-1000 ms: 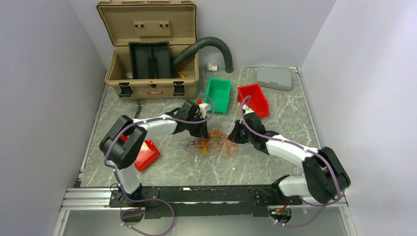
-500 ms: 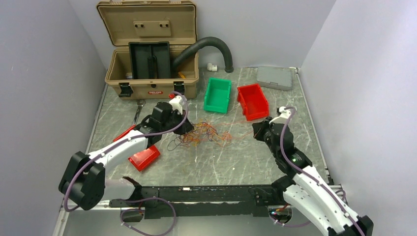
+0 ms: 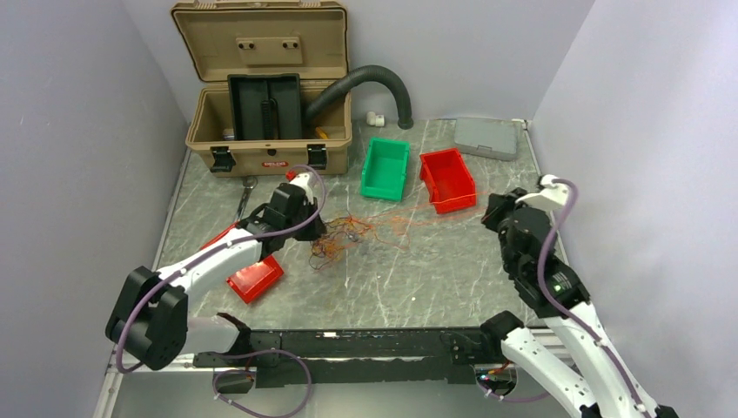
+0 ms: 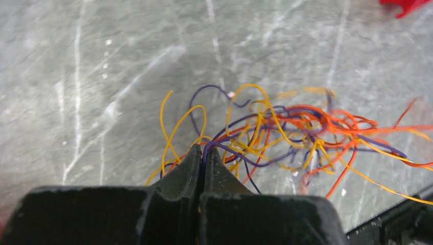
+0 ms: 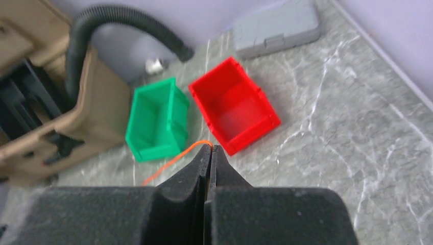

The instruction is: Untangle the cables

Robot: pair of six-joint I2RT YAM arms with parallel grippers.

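Observation:
The cables (image 3: 348, 237) are a loose tangle of hair-thin orange, yellow and purple wires on the marble table; the tangle fills only part of the left wrist view (image 4: 286, 132). My left gripper (image 3: 315, 228) is shut on a purple wire at the tangle's left edge, as the left wrist view (image 4: 204, 150) shows. My right gripper (image 3: 493, 212) is raised at the right, shut on one orange wire (image 5: 176, 159) that stretches from the tangle (image 3: 435, 219) to its tips (image 5: 210, 148).
A green bin (image 3: 386, 167) and a red bin (image 3: 448, 179) stand behind the cables. An open tan toolbox (image 3: 265, 96) with a black corrugated hose (image 3: 370, 80) is at the back left, a grey case (image 3: 486, 137) at the back right, a red lid (image 3: 252, 277) under my left arm.
My right gripper has pulled away to the right and up, drawing an orange wire out of the tangle. My left gripper has drawn back left with its wire. The tangle has spread.

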